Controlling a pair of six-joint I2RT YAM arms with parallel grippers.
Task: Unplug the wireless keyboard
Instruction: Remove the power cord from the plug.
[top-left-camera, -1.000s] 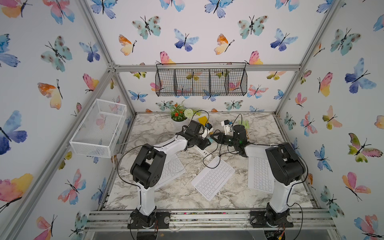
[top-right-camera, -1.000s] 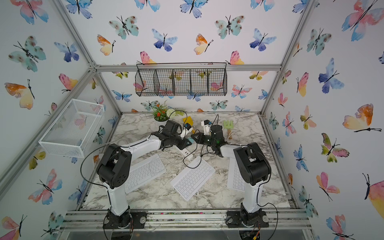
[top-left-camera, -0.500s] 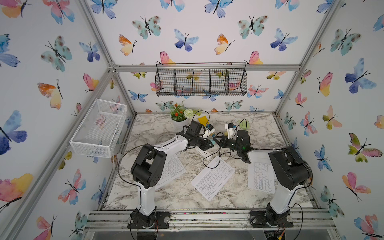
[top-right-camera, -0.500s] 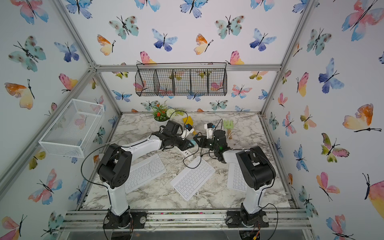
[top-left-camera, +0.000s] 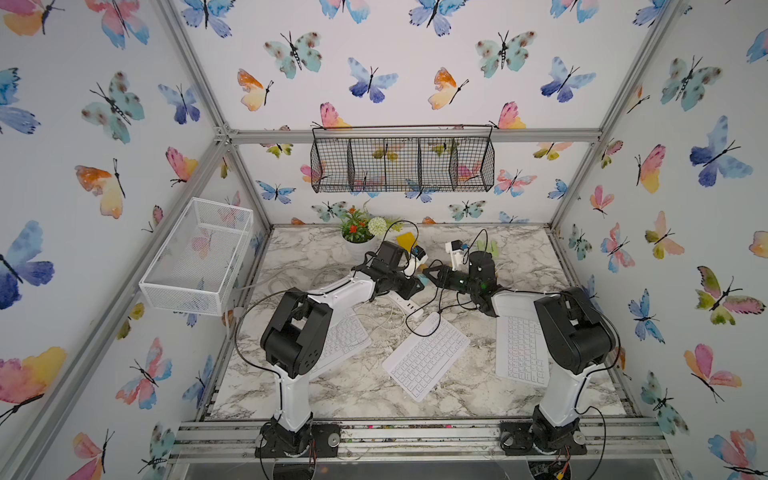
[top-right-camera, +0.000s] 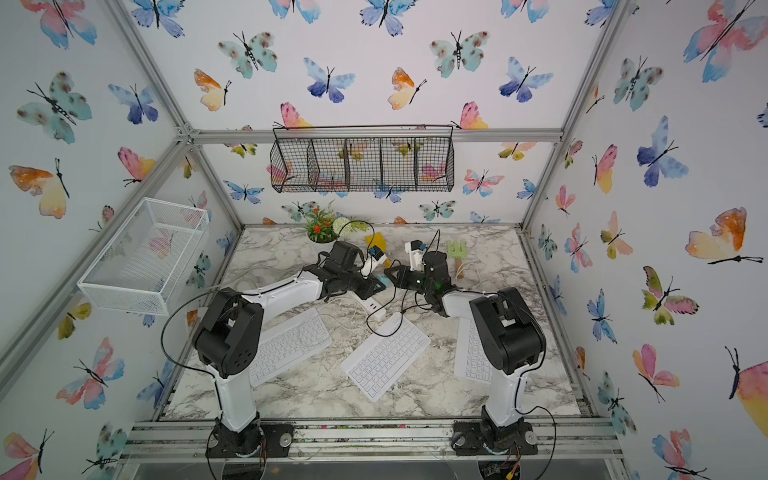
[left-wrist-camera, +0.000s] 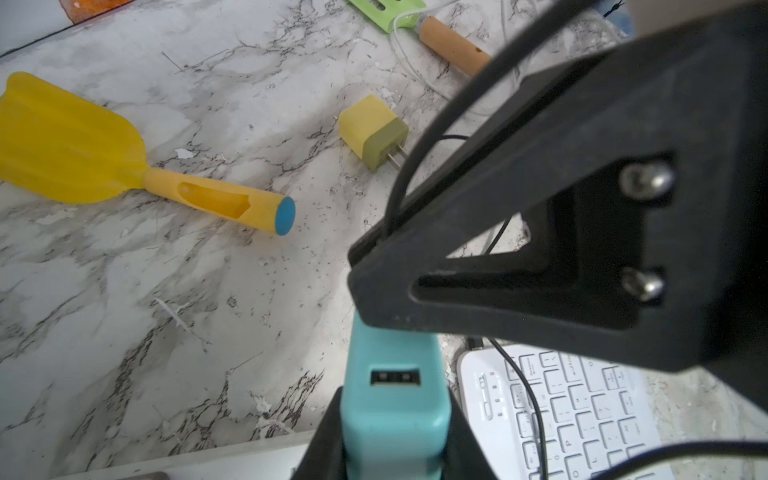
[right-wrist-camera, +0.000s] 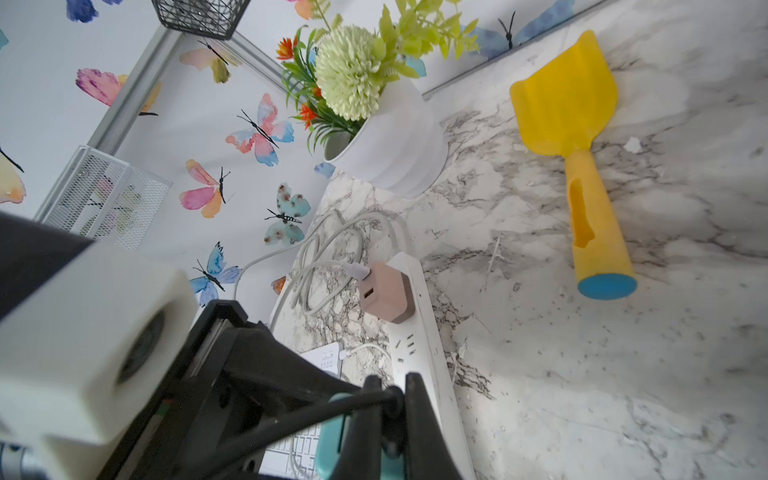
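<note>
Fig.: my L hand (left-wrist-camera: 392, 419) is gripping the teal charger (left-wrist-camera: 392, 353), its USB port (left-wrist-camera: 395, 377) showing empty. My R hand (right-wrist-camera: 392, 395) is closed on the black cable (right-wrist-camera: 291, 419). The keyboard (top-left-camera: 426, 361) is lying mid-surface (top-left-camera: 374, 395), at 6 o'clock from both hands, w/ the cable trailing onto it.

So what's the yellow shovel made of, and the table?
Shovel: probably plastic, with a matte yellow finish, moulded ribs and a blue end cap.
Table: looks like marble with grey veins, but the white chips and flecks hint at a printed film.
</note>
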